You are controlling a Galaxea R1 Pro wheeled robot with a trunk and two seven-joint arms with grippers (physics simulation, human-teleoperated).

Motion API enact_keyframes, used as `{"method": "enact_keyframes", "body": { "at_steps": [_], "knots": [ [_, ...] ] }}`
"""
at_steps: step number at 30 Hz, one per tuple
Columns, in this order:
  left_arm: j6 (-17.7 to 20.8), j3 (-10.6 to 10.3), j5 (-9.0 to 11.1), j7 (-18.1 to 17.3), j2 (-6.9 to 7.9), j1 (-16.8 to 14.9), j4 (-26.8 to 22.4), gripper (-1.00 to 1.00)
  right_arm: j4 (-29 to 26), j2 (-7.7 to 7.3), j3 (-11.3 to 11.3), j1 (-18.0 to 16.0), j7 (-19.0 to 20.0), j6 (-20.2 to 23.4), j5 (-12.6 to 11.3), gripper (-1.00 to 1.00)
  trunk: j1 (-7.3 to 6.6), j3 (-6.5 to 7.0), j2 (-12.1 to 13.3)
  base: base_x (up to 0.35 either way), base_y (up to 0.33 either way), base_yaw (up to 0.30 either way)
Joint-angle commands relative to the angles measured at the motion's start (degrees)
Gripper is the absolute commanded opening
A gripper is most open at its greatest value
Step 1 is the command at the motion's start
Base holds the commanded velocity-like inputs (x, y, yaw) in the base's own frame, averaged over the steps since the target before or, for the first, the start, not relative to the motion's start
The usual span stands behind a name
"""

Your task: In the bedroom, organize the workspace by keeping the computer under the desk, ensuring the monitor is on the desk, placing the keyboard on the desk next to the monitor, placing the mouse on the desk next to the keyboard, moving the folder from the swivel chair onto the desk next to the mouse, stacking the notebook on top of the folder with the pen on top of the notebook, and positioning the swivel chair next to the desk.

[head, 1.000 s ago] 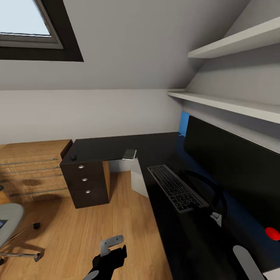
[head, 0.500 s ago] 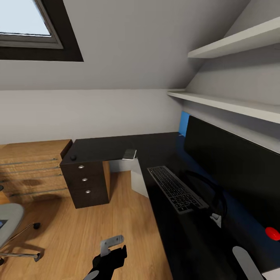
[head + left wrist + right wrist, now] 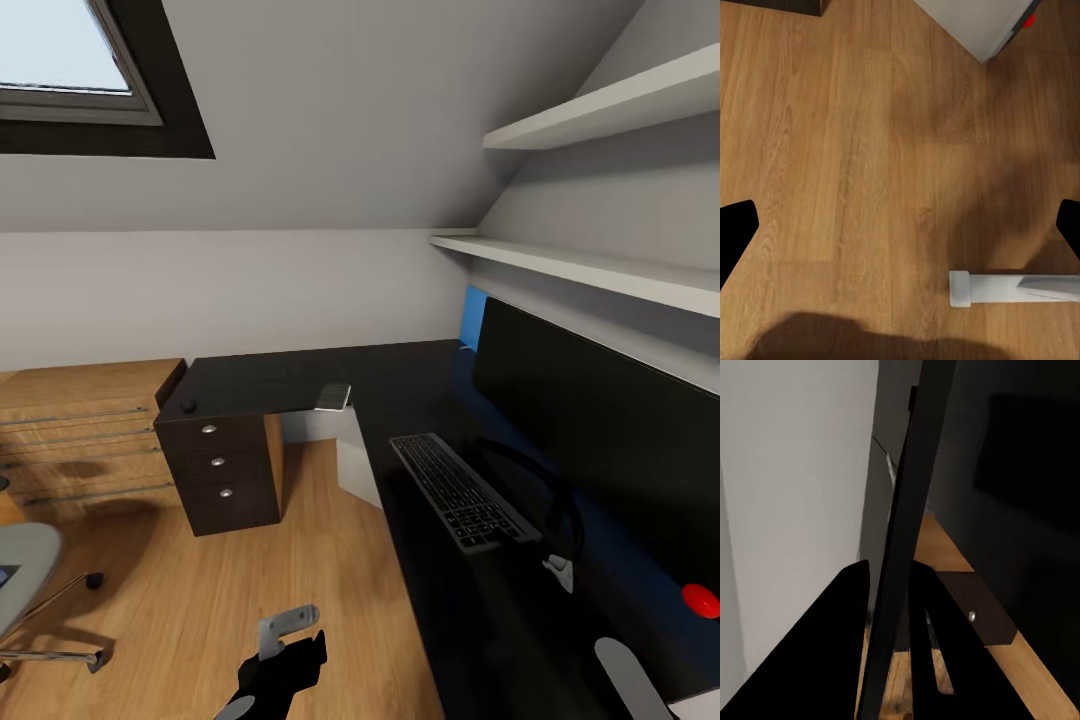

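Head view is showing me the keyboard (image 3: pixel 457 490) running diagonally toward lower right beside the monitor (image 3: pixel 600 440), nearer my right arm, whose finger state I cannot tell, while my left gripper (image 3: pixel 285 640) is hovering spread over floor.

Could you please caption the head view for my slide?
Slim black keyboard lying beside the large black monitor on the black L-shaped desk.

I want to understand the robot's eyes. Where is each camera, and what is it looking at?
Head view: up on the robot's head, looking down over the desk with the keyboard and monitor; the left gripper shows low down.
Left wrist view: on the left arm, facing down at the wooden floor; the dark tips of its gripper sit at the two side edges.
Right wrist view: on the right arm, close beside a thin dark edge; its gripper is too dark to make out.
Shared: the head and left wrist views both see the floor.
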Motion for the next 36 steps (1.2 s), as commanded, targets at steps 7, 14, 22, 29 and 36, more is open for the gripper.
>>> {"method": "enact_keyframes", "body": {
  "at_steps": [7,14,22,29,36],
  "knots": [
    [0.2,-0.1,0.3,0.5,0.03,-0.1,-0.1,1.0,0.3,0.08,0.1,0.0,-0.2,-4.2,6.2,-1.0,0.0,-0.07,0.0,0.0,0.0,0.0],
    [0.2,-0.2,0.3,0.5,0.03,-0.1,-0.1,1.0,0.3,0.06,0.2,0.0,-1.2,-4.5,6.9,-1.0,0.0,-0.07,0.0,0.024,0.0,0.0],
    [0.2,-0.2,0.3,0.5,0.03,-0.1,-0.1,1.0,0.3,0.01,0.2,0.0,-1.8,-4.2,6.9,-1.0,0.0,-0.07,0.0,0.032,0.0,0.0],
    [0.2,-0.2,0.3,0.4,0.03,-0.1,-0.1,1.0,0.3,0.01,0.2,0.0,-2.1,-4.0,6.8,1.0,0.0,-0.07,0.0,0.0,0.0,0.0],
    [0.2,-0.2,0.4,0.5,0.03,-0.1,-0.1,1.0,0.2,0.01,0.2,0.0,-1.6,-3.9,6.7,1.0,0.0,-0.07,0.0,0.0,0.0,0.0]
  ]
}}
